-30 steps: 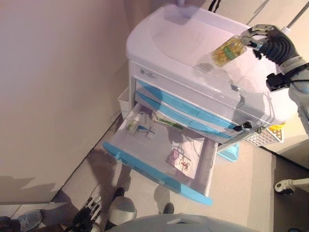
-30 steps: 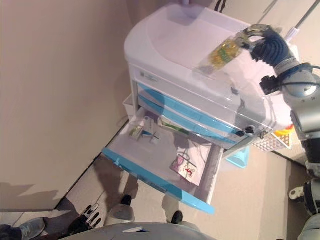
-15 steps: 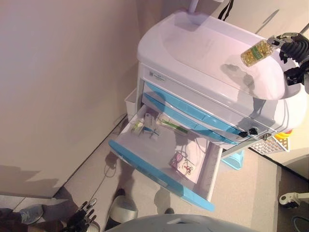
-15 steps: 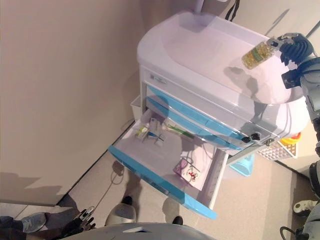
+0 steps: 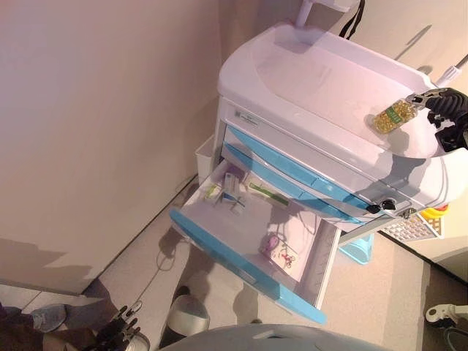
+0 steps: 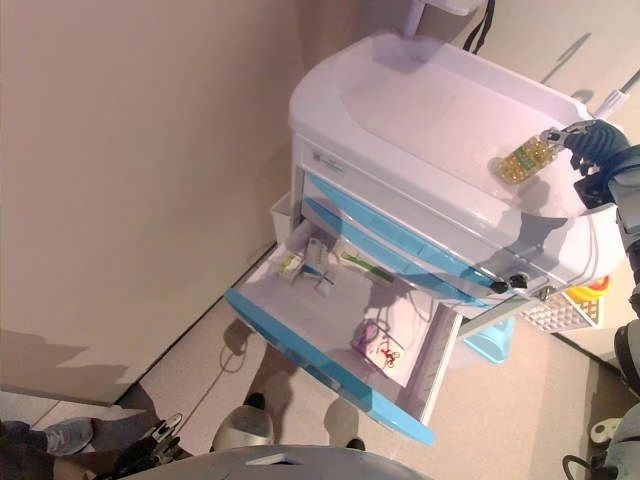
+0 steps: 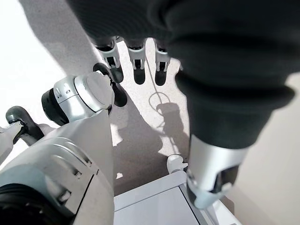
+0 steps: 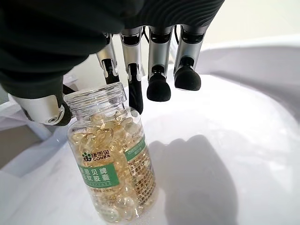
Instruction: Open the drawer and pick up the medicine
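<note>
The white cart has blue drawer fronts, and its lowest drawer is pulled wide open. Small boxes and a packet lie inside it. The medicine is a clear bottle of yellow capsules and it rests on the cart's top near the right edge. My right hand is at the bottle's cap. In the right wrist view the thumb and a finger pinch the cap of the bottle. My left hand hangs low by the floor with straight fingers.
A wall runs close along the cart's left. A white basket hangs on the cart's right side above a blue bin. A small white bin sits on the cart's left side. A person's shoe shows at lower left.
The camera has shifted. My right hand has brought the bottle down from above the cart onto the cart's top near the right edge.
</note>
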You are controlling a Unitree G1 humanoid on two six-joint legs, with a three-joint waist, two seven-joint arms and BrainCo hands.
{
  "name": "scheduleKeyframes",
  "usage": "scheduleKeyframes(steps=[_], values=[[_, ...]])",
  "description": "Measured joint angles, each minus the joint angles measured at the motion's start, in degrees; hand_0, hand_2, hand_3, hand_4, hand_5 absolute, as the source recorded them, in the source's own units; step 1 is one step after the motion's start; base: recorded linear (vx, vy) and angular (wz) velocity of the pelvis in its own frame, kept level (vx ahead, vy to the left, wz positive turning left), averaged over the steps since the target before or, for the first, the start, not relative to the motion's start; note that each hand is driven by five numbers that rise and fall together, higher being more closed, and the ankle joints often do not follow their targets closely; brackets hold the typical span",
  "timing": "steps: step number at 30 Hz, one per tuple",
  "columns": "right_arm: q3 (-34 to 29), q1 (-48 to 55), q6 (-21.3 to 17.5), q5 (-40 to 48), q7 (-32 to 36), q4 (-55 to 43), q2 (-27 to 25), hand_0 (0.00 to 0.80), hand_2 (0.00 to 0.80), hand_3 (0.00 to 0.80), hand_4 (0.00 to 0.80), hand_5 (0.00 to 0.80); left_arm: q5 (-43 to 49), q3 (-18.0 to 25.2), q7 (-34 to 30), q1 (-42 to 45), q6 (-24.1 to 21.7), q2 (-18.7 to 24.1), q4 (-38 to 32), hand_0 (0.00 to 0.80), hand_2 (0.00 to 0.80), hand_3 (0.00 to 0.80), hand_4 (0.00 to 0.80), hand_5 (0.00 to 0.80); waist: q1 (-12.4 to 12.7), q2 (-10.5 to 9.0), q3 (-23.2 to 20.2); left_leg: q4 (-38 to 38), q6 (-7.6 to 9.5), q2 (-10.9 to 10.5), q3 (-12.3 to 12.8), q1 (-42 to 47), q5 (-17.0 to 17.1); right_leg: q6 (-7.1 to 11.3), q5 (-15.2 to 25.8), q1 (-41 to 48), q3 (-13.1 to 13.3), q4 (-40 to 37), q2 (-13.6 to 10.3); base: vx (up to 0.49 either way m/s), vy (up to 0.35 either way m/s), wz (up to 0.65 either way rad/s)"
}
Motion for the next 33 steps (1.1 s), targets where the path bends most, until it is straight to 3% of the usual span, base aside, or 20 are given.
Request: scheduleKeyframes(steps=[4,5,6,21,33], values=[[-0.36,0.22,-1.00,-1.42,0.93,2.41,0.39,0.800,0.800,0.800,0.800,0.800,0.01,-0.02,-0.02,0.00,0.71,0.09,-0.05,0.000,0.000,0.000,0.000,0.000,0.35,-0.36,-0.25,0.08,0.01,-0.07,-0.32,0.11,0.02,0.00,0.00,0.33,-0.14,0.00,0.00,0.005,-0.001,0.03],[-0.38,0.22,-1.30,-2.04,1.03,3.11,0.46,0.471,0.471,0.471,0.471,0.471,0.01,-0.03,-0.02,0.01,0.71,0.12,-0.05,0.000,0.000,0.000,0.000,0.000,0.48,-0.37,-0.26,0.08,0.02,-0.09,-0.40,0.27,0.02,0.01,-0.02,0.53,-0.19,-0.01,-0.01,0.009,-0.004,0.05],[-0.38,0.22,-1.62,-2.54,1.15,3.48,0.49,0.000,0.000,0.000,0.000,0.000,0.01,-0.04,-0.02,0.03,0.71,0.18,-0.05,0.000,0.000,0.000,0.000,0.000,0.66,-0.36,-0.26,0.08,0.02,-0.10,-0.41,0.40,0.02,0.03,-0.05,0.63,-0.19,-0.01,-0.03,0.000,0.000,0.00],[0.10,2.77,-2.67,-8.05,-1.84,3.39,0.98,0.000,0.000,0.000,0.000,0.000,0.04,-0.26,-0.26,0.42,0.73,1.56,-0.05,0.000,0.000,0.000,0.000,0.000,1.05,-0.27,-0.38,0.14,0.19,-0.40,-0.72,0.08,0.33,0.08,-0.06,0.53,-0.16,0.00,-0.25,0.003,0.002,0.01],[0.04,2.76,-1.33,-7.37,-10.39,-0.42,0.96,0.000,0.000,0.000,0.000,0.000,1.38,-0.32,-0.26,0.52,1.17,1.76,-0.65,0.000,0.000,0.000,0.000,0.000,0.81,-0.27,-0.39,0.14,0.19,-0.36,-0.63,0.14,0.33,0.08,-0.06,0.51,-0.06,0.00,-0.24,0.000,0.000,0.00]])
